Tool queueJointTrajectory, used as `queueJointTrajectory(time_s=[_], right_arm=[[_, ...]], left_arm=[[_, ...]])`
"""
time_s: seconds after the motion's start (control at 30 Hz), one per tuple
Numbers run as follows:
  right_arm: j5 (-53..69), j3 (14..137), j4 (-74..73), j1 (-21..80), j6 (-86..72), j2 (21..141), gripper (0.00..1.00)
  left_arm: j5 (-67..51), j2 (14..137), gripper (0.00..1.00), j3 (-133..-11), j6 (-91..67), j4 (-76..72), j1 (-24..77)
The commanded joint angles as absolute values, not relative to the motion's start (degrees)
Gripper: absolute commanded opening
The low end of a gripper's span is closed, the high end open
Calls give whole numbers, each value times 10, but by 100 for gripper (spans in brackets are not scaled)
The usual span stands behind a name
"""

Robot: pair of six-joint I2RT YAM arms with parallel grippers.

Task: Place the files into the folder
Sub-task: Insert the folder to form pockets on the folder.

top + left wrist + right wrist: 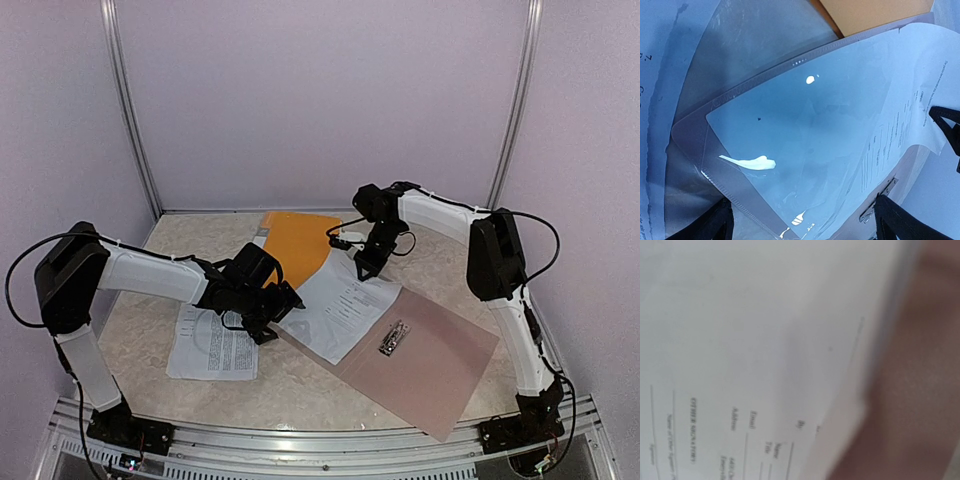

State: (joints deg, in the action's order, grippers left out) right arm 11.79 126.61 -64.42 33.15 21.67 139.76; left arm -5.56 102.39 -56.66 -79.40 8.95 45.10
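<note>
The taupe folder (440, 370) lies open on the table, its metal clip (395, 338) in the middle. One of the files (340, 300), a white printed sheet, rests on its left half under a clear plastic flap (790, 140). Another printed file (213, 345) lies on the table to the left. My left gripper (283, 312) hovers open over the flap's near-left corner, its dark fingers (710, 225) wide apart. My right gripper (365, 265) is shut, its tip down on the sheet's far edge; the right wrist view shows only blurred print (755, 430) and taupe cover (920, 390).
An orange cover (298, 240) lies at the back, partly under the sheet. The cell's walls close off the table on three sides. The folder's right half (450, 350) is bare up to the near rail.
</note>
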Motion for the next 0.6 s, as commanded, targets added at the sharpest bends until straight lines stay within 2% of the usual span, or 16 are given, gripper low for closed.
queueJointTrajectory(time_s=[0.0,0.57], right_arm=[[135,1279,-644,341,228,1397,0],[128,1225,-642,346,232,1364,0]], left_arm=[[-35,1059,94,-537,-785,152,454],[-34,1057,94,-534,-784,149,454]])
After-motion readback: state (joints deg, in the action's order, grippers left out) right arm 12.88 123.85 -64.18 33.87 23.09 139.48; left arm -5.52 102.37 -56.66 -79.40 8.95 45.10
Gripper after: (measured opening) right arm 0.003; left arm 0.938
